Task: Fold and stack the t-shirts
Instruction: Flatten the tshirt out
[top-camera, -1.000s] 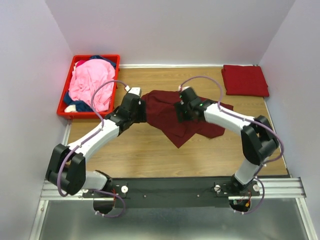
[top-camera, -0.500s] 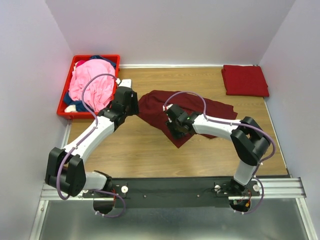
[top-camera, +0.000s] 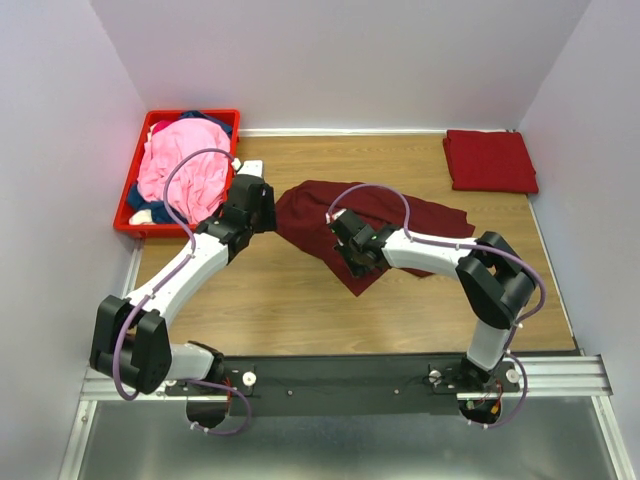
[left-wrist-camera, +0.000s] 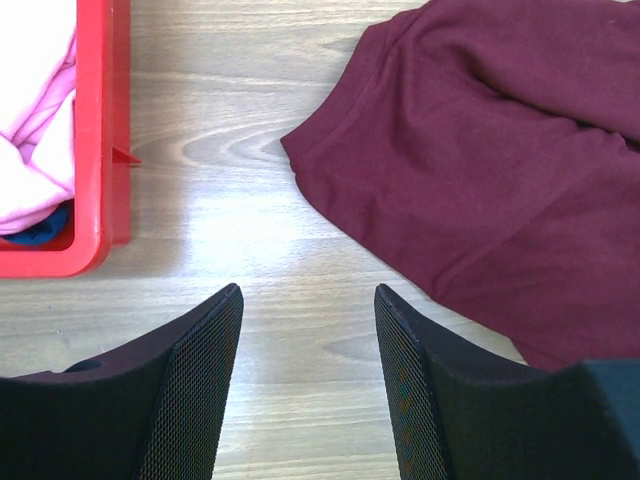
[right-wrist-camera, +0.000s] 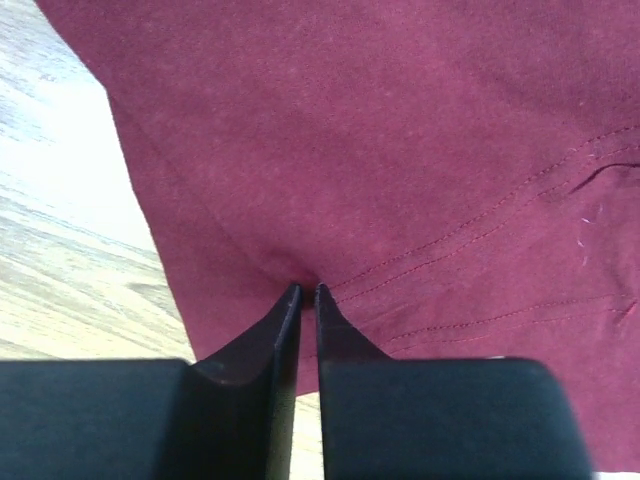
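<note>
A dark maroon t-shirt (top-camera: 375, 215) (left-wrist-camera: 480, 170) (right-wrist-camera: 400, 130) lies rumpled on the wooden table (top-camera: 280, 300). My right gripper (top-camera: 350, 262) (right-wrist-camera: 303, 288) is shut on a pinch of its cloth near the shirt's near-left corner. My left gripper (top-camera: 262, 200) (left-wrist-camera: 308, 300) hangs open over bare wood just left of the shirt's left edge, holding nothing. A red t-shirt (top-camera: 490, 160) lies folded at the far right corner. A pink t-shirt (top-camera: 182, 170) (left-wrist-camera: 30, 110) and a navy one (top-camera: 205, 117) are heaped in the crate.
The red plastic crate (top-camera: 130, 205) (left-wrist-camera: 100, 130) stands at the far left against the wall. Grey walls close in the left, back and right sides. A metal rail (top-camera: 350, 375) with the arm bases runs along the near edge.
My right gripper moved left and nearer over the maroon shirt, then closed on its cloth. My left gripper drew back left off the shirt and stays open.
</note>
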